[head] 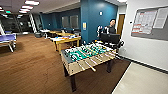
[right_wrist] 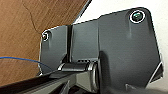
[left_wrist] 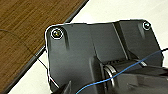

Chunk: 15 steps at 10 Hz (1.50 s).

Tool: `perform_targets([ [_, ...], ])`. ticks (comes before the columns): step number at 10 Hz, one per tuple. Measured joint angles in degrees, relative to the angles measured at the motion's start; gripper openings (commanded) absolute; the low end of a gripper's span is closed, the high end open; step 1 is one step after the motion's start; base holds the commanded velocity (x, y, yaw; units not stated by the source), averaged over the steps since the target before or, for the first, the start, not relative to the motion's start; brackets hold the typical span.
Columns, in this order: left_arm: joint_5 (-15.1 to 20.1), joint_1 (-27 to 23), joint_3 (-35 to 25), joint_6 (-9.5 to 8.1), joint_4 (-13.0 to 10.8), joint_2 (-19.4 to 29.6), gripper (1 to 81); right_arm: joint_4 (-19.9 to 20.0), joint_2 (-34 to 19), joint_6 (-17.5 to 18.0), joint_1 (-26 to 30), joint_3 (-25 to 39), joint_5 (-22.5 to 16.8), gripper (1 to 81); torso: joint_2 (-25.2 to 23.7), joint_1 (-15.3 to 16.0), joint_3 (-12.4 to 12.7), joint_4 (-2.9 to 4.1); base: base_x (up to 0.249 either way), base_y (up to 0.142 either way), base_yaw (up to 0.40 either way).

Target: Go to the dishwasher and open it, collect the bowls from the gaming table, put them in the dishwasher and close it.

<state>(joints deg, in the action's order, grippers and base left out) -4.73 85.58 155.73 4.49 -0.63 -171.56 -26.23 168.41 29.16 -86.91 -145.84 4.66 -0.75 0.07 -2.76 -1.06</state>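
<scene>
The gaming table [head: 67,39], with a pale top and a yellowish edge and legs, stands in the middle distance behind the foosball table. Small coloured things lie on its top, too blurred to name, so I cannot make out the bowls. The dishwasher is out of view. Both wrist views look down past the robot's dark plate at the floor, where brown wood-pattern flooring [left_wrist: 22,27] meets a pale floor [left_wrist: 110,11] along a dark strip.
A foosball table [head: 86,56] stands close ahead on the brown floor. A person [head: 111,26] with a control rig stands behind it by a blue wall. Yellow tables [head: 58,33] stand farther back, a blue table-tennis table [head: 7,38] at far left. Pale flooring [head: 142,80] lies at right.
</scene>
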Motion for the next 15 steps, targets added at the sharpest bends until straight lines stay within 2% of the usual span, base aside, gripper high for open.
perform_targets([
  [15,0.13,0.48,0.06,0.02,0.00,0.33,81.1,-0.39,1.52,-0.02,0.11,-2.45,-0.28,81.1,0.00,-0.07,0.02,0.00,0.000,0.000,0.328],
])
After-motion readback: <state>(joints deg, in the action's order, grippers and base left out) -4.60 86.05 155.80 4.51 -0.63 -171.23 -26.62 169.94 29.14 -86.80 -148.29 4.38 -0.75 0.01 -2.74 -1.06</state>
